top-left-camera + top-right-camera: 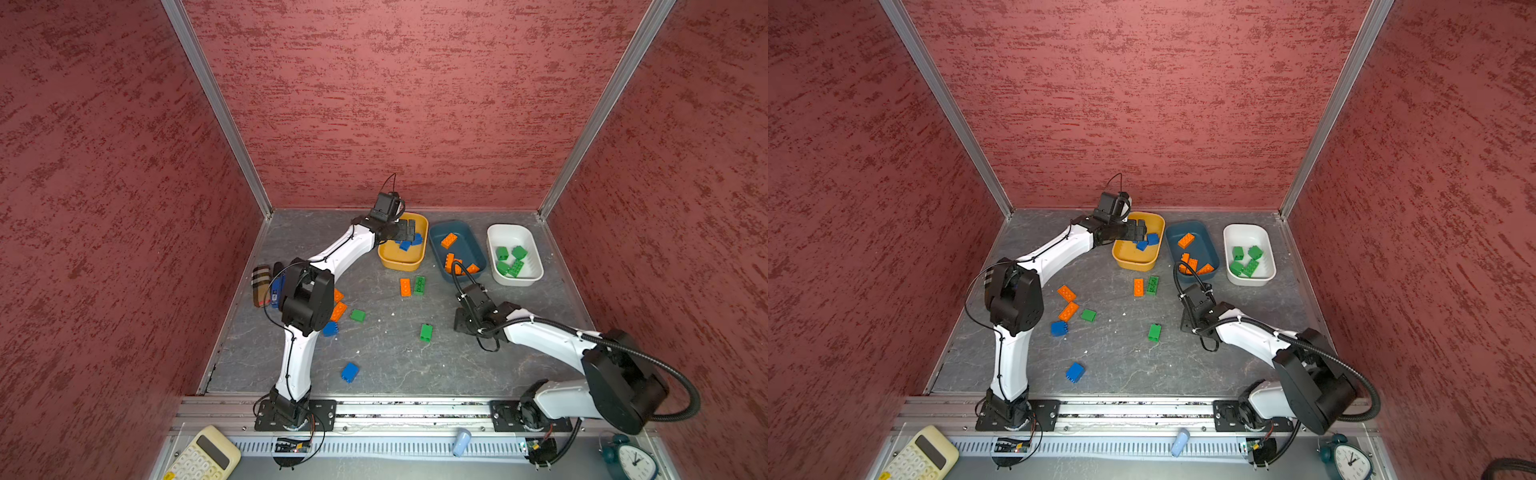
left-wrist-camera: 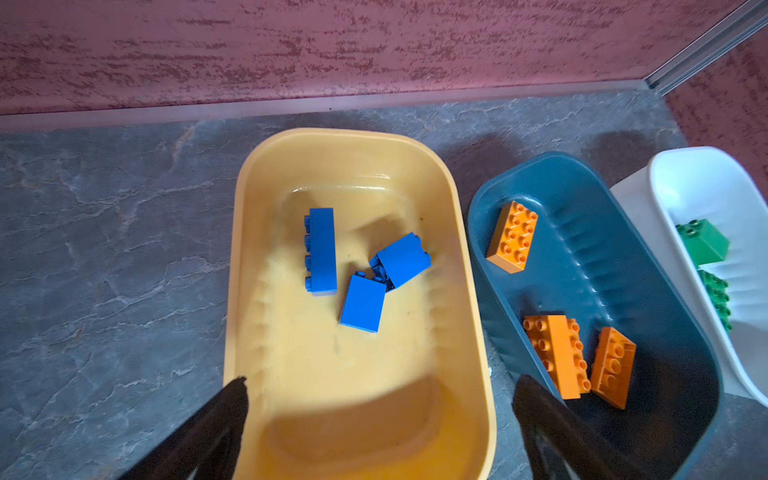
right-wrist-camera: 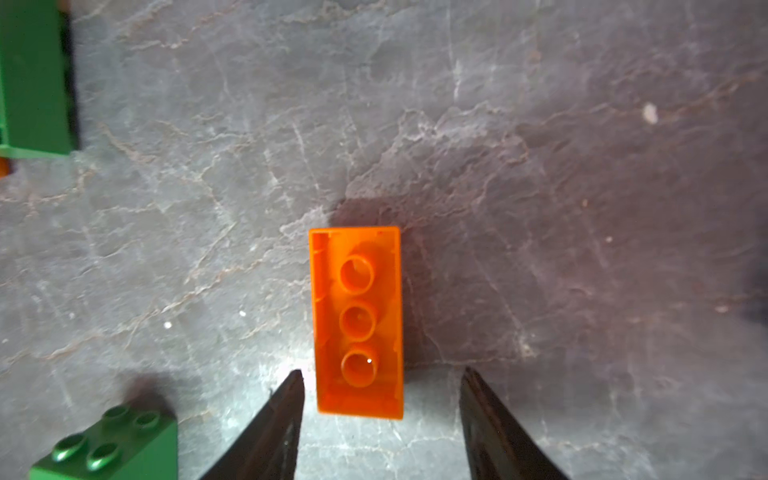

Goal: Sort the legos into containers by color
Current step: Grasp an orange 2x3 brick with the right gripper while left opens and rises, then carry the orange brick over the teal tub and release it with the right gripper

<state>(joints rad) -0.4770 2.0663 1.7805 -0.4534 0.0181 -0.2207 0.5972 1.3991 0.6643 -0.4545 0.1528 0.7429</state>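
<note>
White tub (image 2: 698, 174) partly off-frame

Cream calculator (image 1: 203, 455); teal alarm clock (image 1: 633, 459); brown striped object (image 1: 261, 284)

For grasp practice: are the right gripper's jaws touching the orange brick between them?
Apart. Right wrist view shows bare table between orange brick and each jaw of the right gripper.

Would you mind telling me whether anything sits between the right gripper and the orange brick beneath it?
Nothing visible does: the orange brick lies alone on the table between the right gripper's open fingers, gaps either side.
</note>
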